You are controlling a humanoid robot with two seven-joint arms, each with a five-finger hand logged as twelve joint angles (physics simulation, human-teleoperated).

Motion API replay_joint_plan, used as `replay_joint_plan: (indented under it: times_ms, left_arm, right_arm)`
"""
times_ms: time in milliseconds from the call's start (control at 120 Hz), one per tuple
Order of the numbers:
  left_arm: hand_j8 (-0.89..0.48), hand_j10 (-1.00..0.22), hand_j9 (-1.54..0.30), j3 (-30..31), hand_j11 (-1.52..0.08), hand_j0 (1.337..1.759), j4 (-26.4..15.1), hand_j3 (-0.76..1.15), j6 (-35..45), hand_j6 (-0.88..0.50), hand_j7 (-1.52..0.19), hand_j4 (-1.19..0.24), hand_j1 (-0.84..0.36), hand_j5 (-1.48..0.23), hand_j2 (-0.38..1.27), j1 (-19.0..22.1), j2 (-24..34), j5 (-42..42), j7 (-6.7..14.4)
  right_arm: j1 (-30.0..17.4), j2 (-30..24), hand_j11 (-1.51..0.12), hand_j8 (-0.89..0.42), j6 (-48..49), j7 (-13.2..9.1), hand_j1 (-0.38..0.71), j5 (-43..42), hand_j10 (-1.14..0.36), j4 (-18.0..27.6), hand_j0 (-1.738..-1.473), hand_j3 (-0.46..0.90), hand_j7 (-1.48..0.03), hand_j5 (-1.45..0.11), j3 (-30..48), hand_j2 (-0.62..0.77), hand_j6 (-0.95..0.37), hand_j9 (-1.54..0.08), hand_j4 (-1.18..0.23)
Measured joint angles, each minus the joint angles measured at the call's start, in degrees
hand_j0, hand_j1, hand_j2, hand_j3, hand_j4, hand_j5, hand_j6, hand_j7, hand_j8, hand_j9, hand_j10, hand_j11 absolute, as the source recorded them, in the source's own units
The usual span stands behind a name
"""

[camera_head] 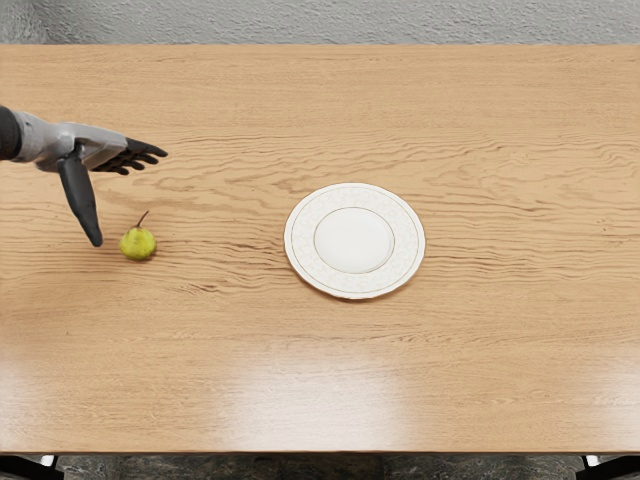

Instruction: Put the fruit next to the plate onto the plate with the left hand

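Note:
A small yellow-green pear [138,243] with a short stem lies on the wooden table, well left of the white plate [392,275]. The plate holds nothing. My left hand [110,170] comes in from the left edge and hovers above and slightly left of the pear. Its fingers [140,155] stretch out to the right, and the thumb [82,203] points down towards the table just left of the pear. The hand is open and touches nothing.
The wooden table [480,380] fills the view, with its front edge near the bottom of the picture and a grey wall beyond the far edge.

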Motion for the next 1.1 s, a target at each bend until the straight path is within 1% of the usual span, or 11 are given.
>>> replay_joint_plan:
  times_ms: [108,158,217,317,375,425,483,608,800,900,1100]
  left_arm:
    - [0.00,0.00,0.00,0.01,0.00,1.658,-0.05,0.00,0.00,0.00,0.00,0.00,0.35,0.00,0.00,-0.35,-0.54,0.92,0.12]
    - [0.00,0.00,0.00,0.01,0.00,1.658,-0.04,0.00,0.00,0.00,0.00,0.00,0.35,0.00,0.00,-0.79,-1.02,1.29,1.31]
    - [0.00,0.00,0.00,0.01,0.00,1.658,-0.02,0.00,0.00,0.00,0.00,0.00,0.35,0.00,0.00,-1.45,-3.21,1.60,4.68]
    - [0.00,0.00,0.00,-0.03,0.00,1.658,0.08,0.00,0.00,0.00,0.00,0.00,0.35,0.00,0.00,-3.18,-3.83,2.45,12.26]
    - [0.00,0.00,0.00,-0.01,0.00,1.658,0.07,0.00,0.00,0.00,0.00,0.00,0.35,0.00,0.00,-3.70,-6.88,4.38,16.75]
    - [0.00,0.00,0.00,-0.02,0.00,1.658,-0.07,0.00,0.01,0.00,0.00,0.00,0.35,0.00,0.00,-3.72,-8.29,6.72,19.10]
    - [0.00,0.00,0.00,-0.04,0.00,1.658,-1.01,0.00,0.01,0.00,0.00,0.00,0.35,0.00,0.00,-3.70,-8.39,9.18,20.73]
    - [0.00,0.00,0.00,-0.01,0.00,1.658,-8.15,0.00,6.88,0.00,0.00,0.00,0.35,0.00,0.00,-0.21,-7.71,18.47,22.25]
    - [0.00,0.00,0.00,0.01,0.00,1.658,-17.96,0.00,17.65,-0.01,0.00,0.00,0.35,0.00,0.00,4.71,-7.50,26.86,22.80]
    - [0.00,0.00,0.00,0.01,0.00,1.658,-19.77,0.00,19.84,-0.01,0.00,0.00,0.35,0.00,0.00,6.22,-8.01,29.41,22.87]
    - [-0.01,0.00,0.00,0.02,0.00,1.658,-20.22,0.00,23.32,-0.01,0.00,0.00,0.35,0.00,0.00,8.92,-8.24,33.08,22.90]
  right_arm:
    - [0.00,0.00,-0.03,-0.02,-0.19,-0.03,-0.32,0.00,-0.02,0.00,-1.658,0.00,-0.03,-0.03,0.00,0.00,-0.02,-0.03,-0.02]
    - [-0.03,0.00,-0.03,-0.02,-0.22,-0.02,-0.32,0.01,-0.02,0.02,-1.658,0.00,-0.03,-0.03,-0.01,0.00,-0.02,-0.03,-0.02]
    - [-0.06,0.00,-0.03,-0.02,-0.24,-0.01,-0.32,0.01,-0.02,0.05,-1.658,0.00,-0.03,-0.03,-0.02,0.00,-0.02,-0.03,-0.02]
    - [-0.07,0.00,-0.03,-0.02,-0.25,-0.01,-0.32,0.01,-0.02,0.07,-1.658,0.00,-0.03,-0.03,-0.03,0.00,-0.02,-0.03,-0.02]
    - [-0.08,0.00,-0.03,-0.02,-0.26,-0.01,-0.32,0.01,-0.02,0.08,-1.658,0.00,-0.03,-0.03,-0.03,0.00,-0.02,-0.03,-0.02]
    - [-0.08,0.00,-0.03,-0.02,-0.26,-0.01,-0.32,0.00,-0.02,0.08,-1.658,0.00,-0.03,-0.03,-0.03,0.00,-0.02,-0.03,-0.02]
    - [-0.08,0.00,-0.03,-0.02,-0.26,-0.01,-0.32,0.00,-0.02,0.09,-1.658,0.00,-0.03,-0.03,-0.03,0.00,-0.02,-0.03,-0.02]
    - [-0.04,0.00,-0.03,-0.02,-0.26,-0.01,-0.32,0.00,-0.02,0.09,-1.658,0.00,-0.03,-0.03,-0.03,0.00,-0.02,-0.03,-0.02]
    - [0.00,0.00,-0.03,-0.02,-0.26,-0.01,-0.32,0.00,-0.02,0.08,-1.658,0.00,-0.03,-0.03,-0.03,0.00,-0.02,-0.03,-0.02]
    - [0.00,0.00,-0.03,-0.02,-0.26,-0.01,-0.32,0.00,-0.02,0.08,-1.658,0.00,-0.03,-0.03,-0.03,0.00,-0.02,-0.03,-0.02]
    - [0.00,0.00,-0.03,-0.02,-0.26,-0.01,-0.32,0.00,-0.02,0.06,-1.658,0.00,-0.03,-0.03,-0.03,0.00,-0.02,-0.03,-0.02]
